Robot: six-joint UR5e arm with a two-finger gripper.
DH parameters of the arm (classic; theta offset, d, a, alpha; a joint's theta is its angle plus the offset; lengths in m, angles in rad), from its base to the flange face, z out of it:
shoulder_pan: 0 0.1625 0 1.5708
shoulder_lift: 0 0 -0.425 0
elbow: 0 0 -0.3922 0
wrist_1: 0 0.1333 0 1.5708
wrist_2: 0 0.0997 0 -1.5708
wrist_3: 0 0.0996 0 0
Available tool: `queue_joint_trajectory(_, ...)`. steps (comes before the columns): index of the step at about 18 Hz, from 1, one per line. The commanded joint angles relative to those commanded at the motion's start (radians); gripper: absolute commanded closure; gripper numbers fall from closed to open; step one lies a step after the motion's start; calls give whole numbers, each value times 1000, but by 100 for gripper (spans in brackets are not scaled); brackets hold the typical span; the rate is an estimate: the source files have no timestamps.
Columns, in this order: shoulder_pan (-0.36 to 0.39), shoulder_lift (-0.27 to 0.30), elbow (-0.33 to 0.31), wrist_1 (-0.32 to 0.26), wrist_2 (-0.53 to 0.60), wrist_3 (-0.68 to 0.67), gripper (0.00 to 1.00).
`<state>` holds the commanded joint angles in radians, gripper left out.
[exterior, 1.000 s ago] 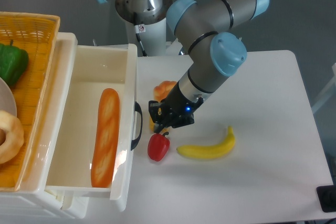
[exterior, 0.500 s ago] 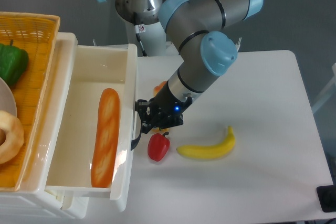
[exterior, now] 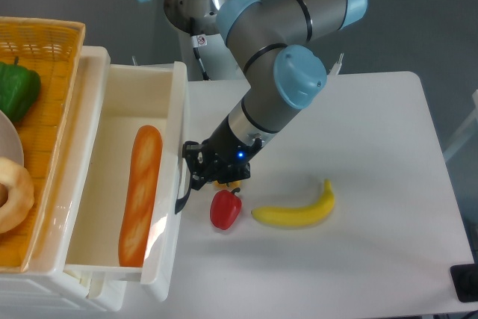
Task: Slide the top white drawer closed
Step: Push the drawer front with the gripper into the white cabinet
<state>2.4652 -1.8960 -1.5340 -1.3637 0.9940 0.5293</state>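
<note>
Robot arm (exterior: pixel 284 28): grey cylindrical links, light-blue joint caps, silver-grey base column bearing a small red-and-white label. Black gripper (exterior: pixel 196 177) with a small blue indicator light on its body.

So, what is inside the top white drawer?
One long bread loaf lies inside the top white drawer. The rest of the visible floor is bare; the near front wall hides a narrow strip.

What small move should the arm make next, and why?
Probably keep pushing leftward: the gripper is pressed against the top white drawer front by its black handle, and the drawer is still well out, the baguette exposed inside.
</note>
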Motion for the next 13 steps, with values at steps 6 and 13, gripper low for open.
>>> queue_joint_trajectory(6,-26,18,-6,0,-3,-6,100)
queue_joint_trajectory(13,-80,20,-9,2,-8,-32,100)
